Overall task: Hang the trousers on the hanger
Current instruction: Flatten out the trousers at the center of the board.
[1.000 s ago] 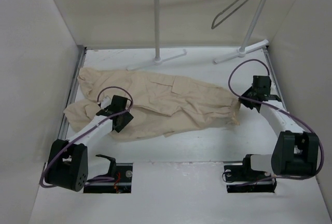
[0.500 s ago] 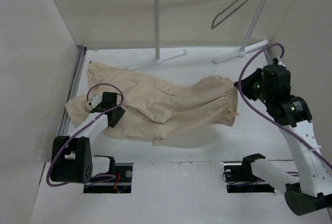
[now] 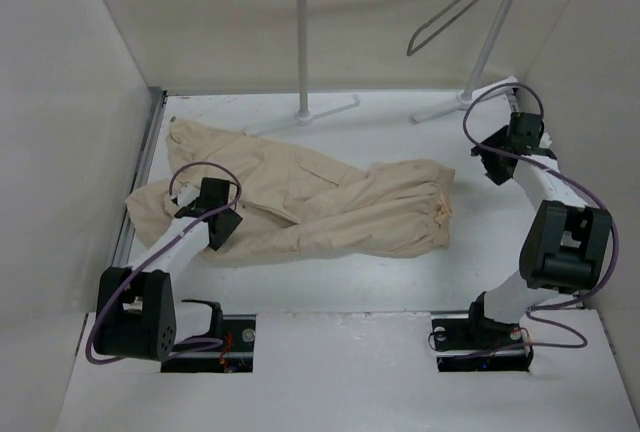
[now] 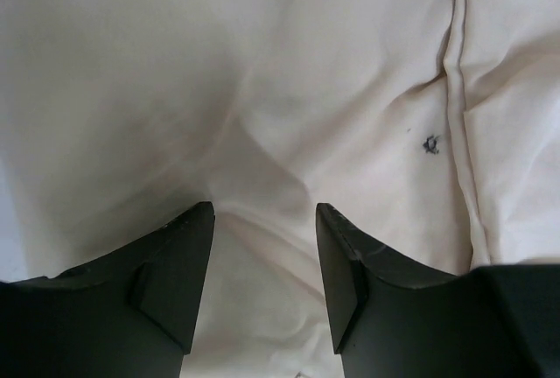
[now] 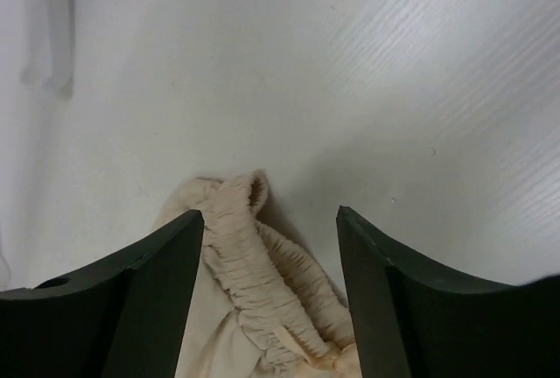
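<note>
The beige trousers (image 3: 330, 207) lie flat across the table from left to right, their gathered waistband (image 3: 443, 210) at the right end. My left gripper (image 3: 222, 230) rests on their left part; in the left wrist view its jaws (image 4: 265, 220) stand half closed with the cloth (image 4: 332, 89) lying beneath them. My right gripper (image 3: 492, 167) is open just right of the waistband. In the right wrist view the waistband (image 5: 254, 255) lies on the table between the spread fingers (image 5: 269, 225), untouched. The dark wire hanger (image 3: 450, 14) hangs on the rack's bar at the back right.
The white garment rack (image 3: 303, 42) stands at the back, its feet (image 3: 465, 100) on the table near my right gripper. Beige walls (image 3: 70, 152) close in the left, right and back sides. Bare white table (image 3: 400, 282) shows in front of the trousers.
My right gripper raised the waistband, then opened and let it drop to the table, and drew back to the right. The left gripper has hardly moved.
</note>
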